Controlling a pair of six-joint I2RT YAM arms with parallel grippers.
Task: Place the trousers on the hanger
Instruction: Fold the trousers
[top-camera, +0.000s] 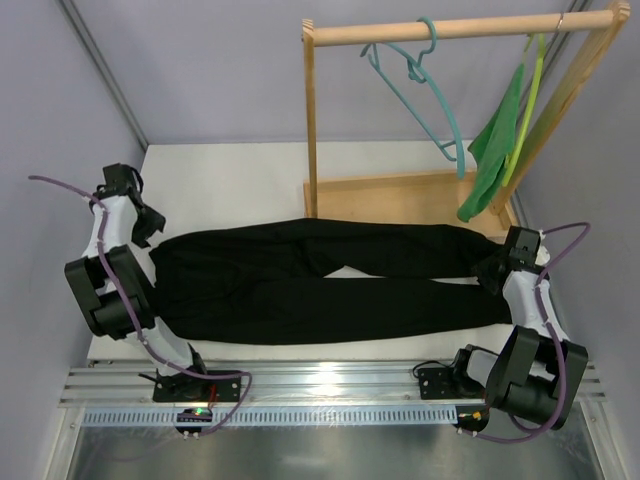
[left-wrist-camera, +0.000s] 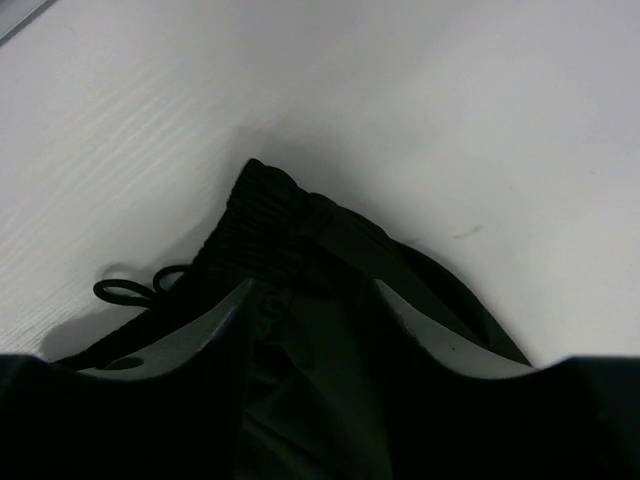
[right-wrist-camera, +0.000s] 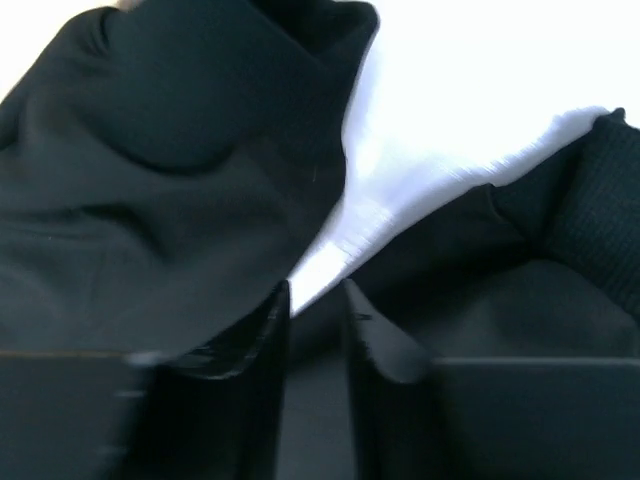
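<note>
While the trousers lie on the surface, the left gripper is spread over one end, the right gripper barely parted over the other.

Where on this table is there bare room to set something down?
The widest bare patch of table lies beyond the trousers, left of the wooden rack base. A thin strip runs along the near edge, and a small gap shows between the legs. The right end is crowded: the right tool, the cuffs and the rack base sit close together.
</note>
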